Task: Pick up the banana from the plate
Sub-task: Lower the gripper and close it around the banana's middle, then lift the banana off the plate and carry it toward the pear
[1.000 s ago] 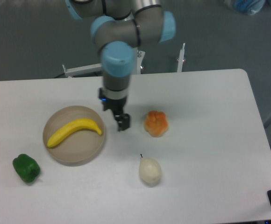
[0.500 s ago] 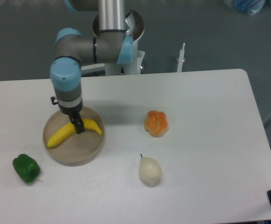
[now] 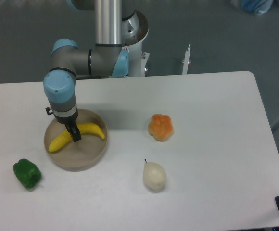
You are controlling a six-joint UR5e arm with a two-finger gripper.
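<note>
The bright yellow banana (image 3: 92,129) lies curved across the round beige plate (image 3: 84,162) at the left of the white table. My gripper (image 3: 75,135) hangs straight down over the middle of the banana, and its dark fingers (image 3: 72,129) cross the fruit and hide a short stretch of it. The jaws look open around the banana, which rests flat in the plate. The blue-grey wrist sits just above the plate's far rim.
A green bell pepper (image 3: 26,173) lies on the table left of and in front of the plate. An orange fruit (image 3: 160,127) sits at the middle, and a pale cream pear (image 3: 154,175) lies in front of it. The robot base (image 3: 130,43) stands behind the table's far edge.
The arm swung left from beside the orange fruit to the plate. In the last half second the gripper shifted a little further left and lower across the banana.
</note>
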